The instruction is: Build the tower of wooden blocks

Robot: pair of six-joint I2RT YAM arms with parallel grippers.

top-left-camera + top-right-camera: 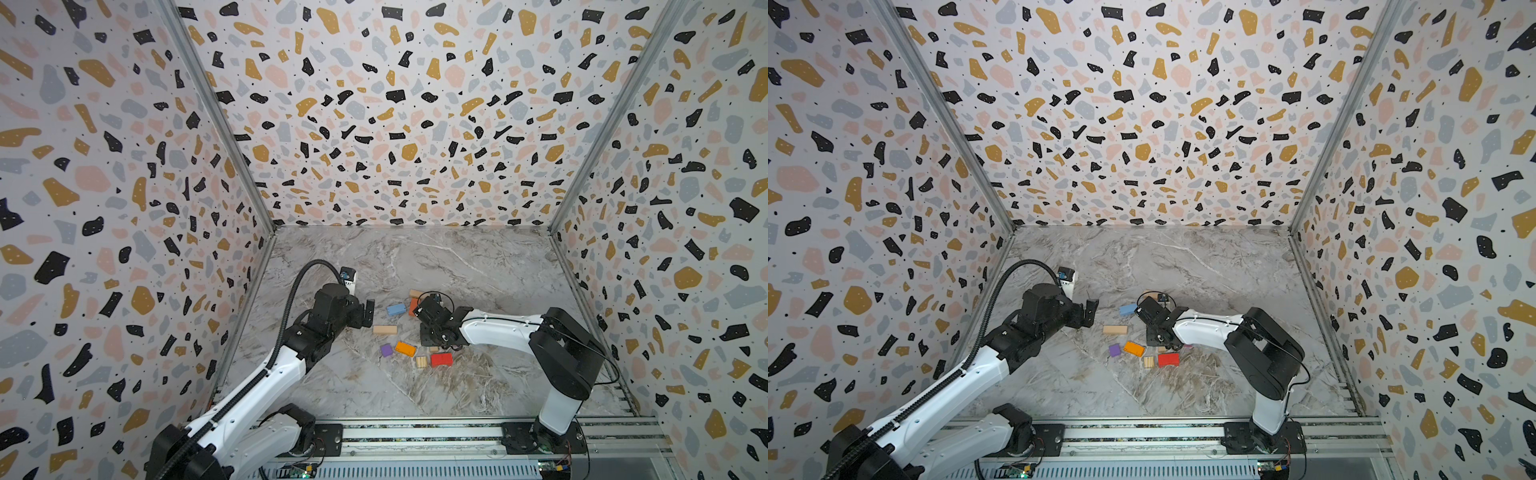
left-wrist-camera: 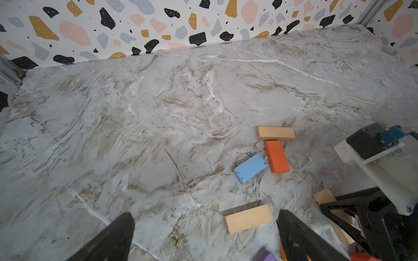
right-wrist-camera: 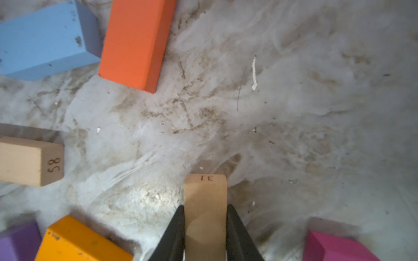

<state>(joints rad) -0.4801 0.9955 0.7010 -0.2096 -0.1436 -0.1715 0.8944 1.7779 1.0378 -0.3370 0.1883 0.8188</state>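
– On the marble tabletop [image 1: 478, 266], in both top views, where does the tower stand?
– Not built yet: its blocks [image 1: 421, 362] lie loose mid-table, none on another. A blue block [image 1: 396, 309] and an orange-red block [image 1: 412, 308] sit far, a tan block [image 1: 385, 330] left of centre, and a purple cube [image 1: 386, 350], an orange block [image 1: 405, 348] and a red block [image 1: 441, 359] nearer.
– And the arms?
– The left gripper [image 1: 365, 315] hovers left of the blocks, spread wide, holding nothing. The right gripper [image 1: 433, 340] points down among them; from above I cannot tell its grasp.
– The left wrist view?
– Its fingers [image 2: 108, 237] stand far apart over bare marble, the tan block just beside one. Beyond the orange-red block lies a second tan block [image 2: 276, 133].
– The right wrist view?
– The right gripper is clamped on a tan plank [image 3: 204, 192] stamped 31, one finger pressed to each long side. A pink block [image 3: 334, 246] lies near; whether the plank is lifted I cannot tell.
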